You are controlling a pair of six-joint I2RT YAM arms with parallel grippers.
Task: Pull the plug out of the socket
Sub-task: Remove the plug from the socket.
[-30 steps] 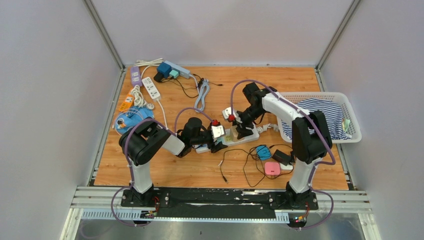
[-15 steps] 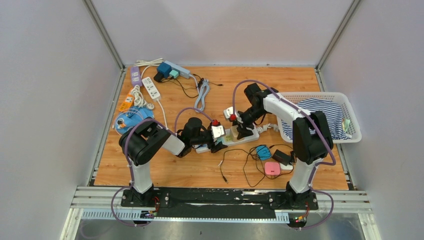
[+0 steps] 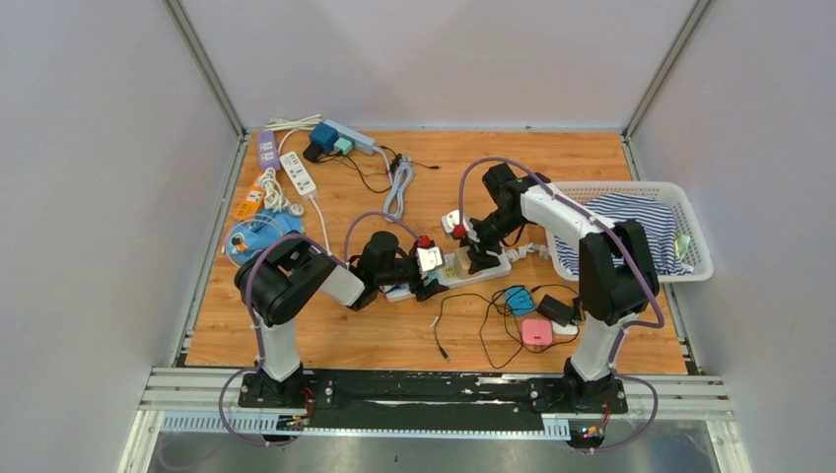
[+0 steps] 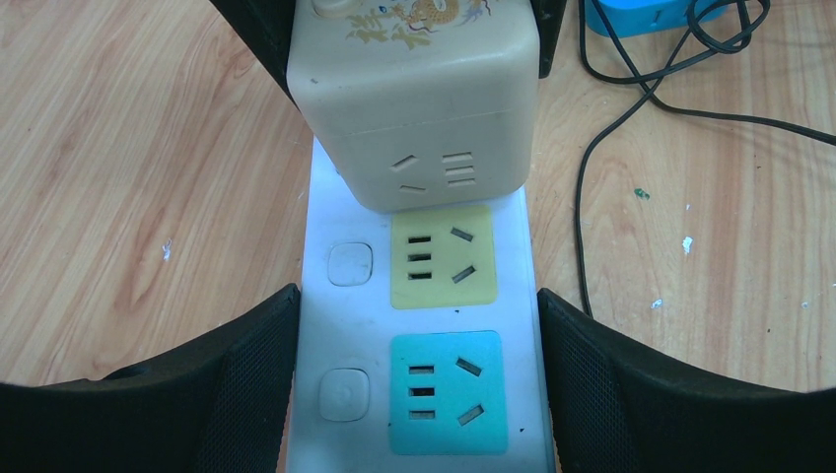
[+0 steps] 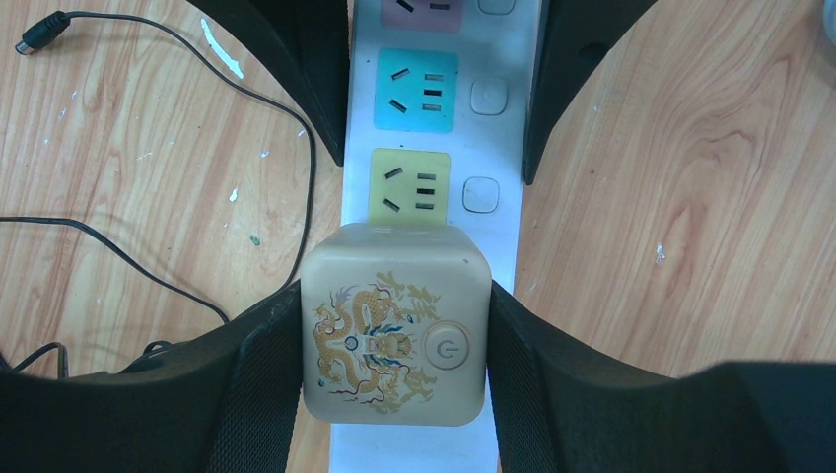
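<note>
Two pincers, one job each. The right gripper (image 5: 394, 301) is pinching the cube plug (image 5: 394, 345), with a pad flat on each of two opposite side faces. The top face, with the dragon print and power button, is left bare. The left gripper (image 4: 417, 296) is spread wide but clamped across the power strip (image 4: 335, 325), one finger against each long edge as far as I can tell, just short of the cube.

Location: the cube plug is seated in the power strip, upright, base flush on the strip. It is right next to the yellow socket (image 4: 441, 256), with the teal socket (image 4: 446, 392) one further along. The strip lies flat on the wooden table (image 5: 690, 197), mid-table between the two arms. A loose black cable (image 5: 296, 187) runs beside it, not touching the cube.

Handling, my judgement:
- The cube looks like hard, stiff plastic, light and not fragile.
- Its sides are smooth with rounded corners, so it is likely slippery under a weak squeeze.
- The side faces are the right place to hold, low and centred, though the pads sit high, near the top edge, now.
- Resistance probably comes from the pins gripped in the socket, not from weight.
- The pull should go straight away from the strip face, since tilting could bind the pins.
- The strip is light too and would likely lift with the cube unless it is held down, hence the left clamp.
</note>
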